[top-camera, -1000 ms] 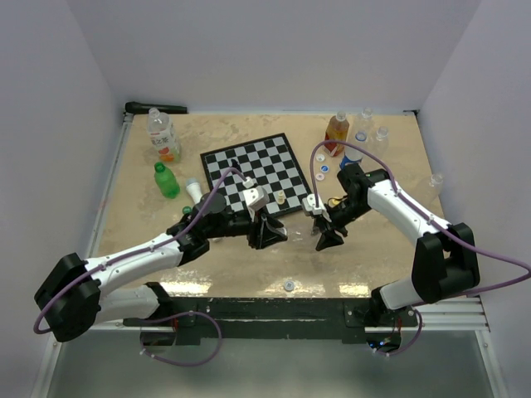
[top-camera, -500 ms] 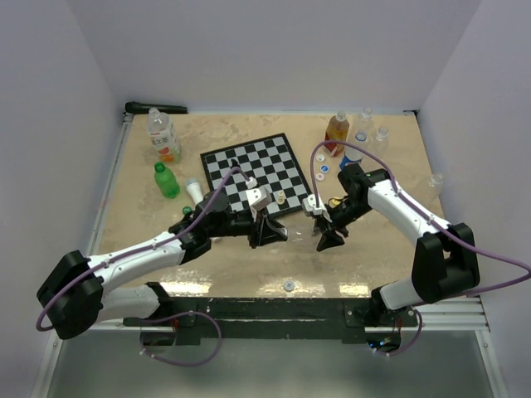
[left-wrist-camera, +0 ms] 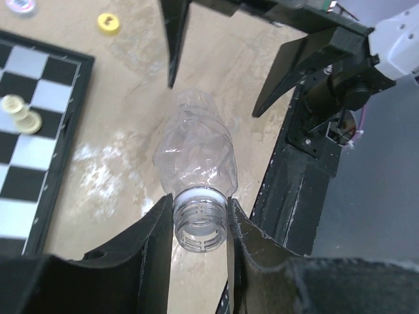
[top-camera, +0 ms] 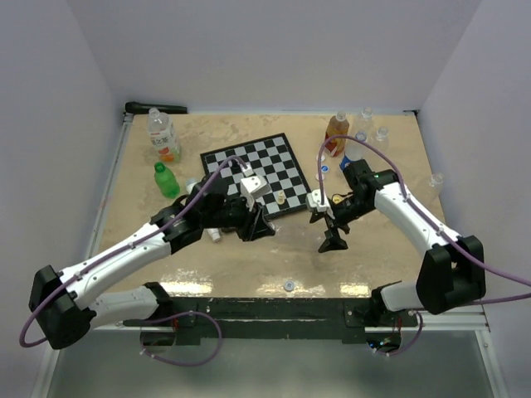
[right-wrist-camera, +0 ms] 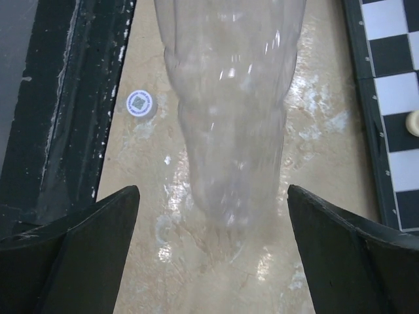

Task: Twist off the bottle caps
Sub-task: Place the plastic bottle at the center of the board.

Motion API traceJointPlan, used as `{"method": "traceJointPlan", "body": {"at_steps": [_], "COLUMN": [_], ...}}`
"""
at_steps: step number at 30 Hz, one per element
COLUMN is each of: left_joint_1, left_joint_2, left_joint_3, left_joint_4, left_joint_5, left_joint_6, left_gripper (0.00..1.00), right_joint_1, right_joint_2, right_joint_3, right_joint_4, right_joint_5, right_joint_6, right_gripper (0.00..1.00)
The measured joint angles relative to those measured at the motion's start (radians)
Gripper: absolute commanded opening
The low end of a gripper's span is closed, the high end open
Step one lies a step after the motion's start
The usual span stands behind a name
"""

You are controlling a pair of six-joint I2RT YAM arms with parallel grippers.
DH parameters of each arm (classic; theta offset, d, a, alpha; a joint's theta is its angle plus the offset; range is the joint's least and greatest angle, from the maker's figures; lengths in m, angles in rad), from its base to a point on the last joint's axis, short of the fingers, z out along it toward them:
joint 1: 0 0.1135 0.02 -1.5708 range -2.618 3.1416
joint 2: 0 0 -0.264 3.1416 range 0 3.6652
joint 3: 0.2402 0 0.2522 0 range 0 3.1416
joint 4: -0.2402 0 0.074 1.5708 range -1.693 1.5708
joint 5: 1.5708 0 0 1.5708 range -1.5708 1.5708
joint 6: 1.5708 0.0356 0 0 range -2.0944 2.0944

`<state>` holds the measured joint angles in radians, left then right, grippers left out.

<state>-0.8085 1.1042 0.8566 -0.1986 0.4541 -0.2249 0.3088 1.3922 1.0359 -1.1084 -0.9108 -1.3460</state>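
A clear, crumpled bottle (left-wrist-camera: 196, 147) has a bare threaded neck with no cap on it. My left gripper (left-wrist-camera: 200, 204) is shut on that neck, one finger pressed against each side. In the top view the left gripper (top-camera: 259, 225) sits just in front of the chessboard (top-camera: 257, 170). The bottle's body (right-wrist-camera: 229, 98) reaches between the fingers of my right gripper (right-wrist-camera: 213, 196), which stands wide open and touches nothing. From above, the right gripper (top-camera: 333, 240) is to the right of the left one. A yellow cap (left-wrist-camera: 108, 23) lies beside the board.
A grey-white cap (right-wrist-camera: 139, 103) lies near the front edge (top-camera: 288, 286). At the back left stand a labelled bottle (top-camera: 163, 134) and a green bottle (top-camera: 167, 180). At the back right are an orange bottle (top-camera: 336, 133), clear bottles (top-camera: 381, 134) and a blue cap (top-camera: 323, 166). Chess pieces (top-camera: 282, 197) stand on the board.
My right gripper has sprung wide open and let go of the bottle. The left arm has moved only slightly to the left, its gripper still on the bottle's neck.
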Motion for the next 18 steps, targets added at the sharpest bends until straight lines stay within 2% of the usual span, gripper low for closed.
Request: {"method": "traceJointPlan", "body": {"at_steps": [6, 11, 14, 18], "left_joint_1": [0.023, 0.029, 0.042, 0.072], "left_joint_2": [-0.032, -0.034, -0.034, -0.034], "left_joint_3": [0.205, 0.415, 0.517, 0.565], "left_joint_4": [-0.405, -0.718, -0.867, -1.003], "left_joint_5": [-0.19, -0.399, -0.528, -0.655], "left_joint_6": [-0.007, -0.078, -0.14, -0.193], "left_gripper": [0.0, 0.0, 0.0, 0.0], "right_joint_1": [-0.098, -0.107, -0.107, -0.107], "right_joint_2": [-0.06, -0.069, -0.072, -0.095], "right_joint_3": [0.003, 0.003, 0.003, 0.003], "right_joint_4": [0.019, 0.044, 0.057, 0.077], "right_joint_5": [0.001, 0.003, 0.007, 0.013], "right_joint_6": [0.026, 0.051, 0.064, 0.076], "right_gripper": [0.98, 0.98, 0.98, 0.98]}}
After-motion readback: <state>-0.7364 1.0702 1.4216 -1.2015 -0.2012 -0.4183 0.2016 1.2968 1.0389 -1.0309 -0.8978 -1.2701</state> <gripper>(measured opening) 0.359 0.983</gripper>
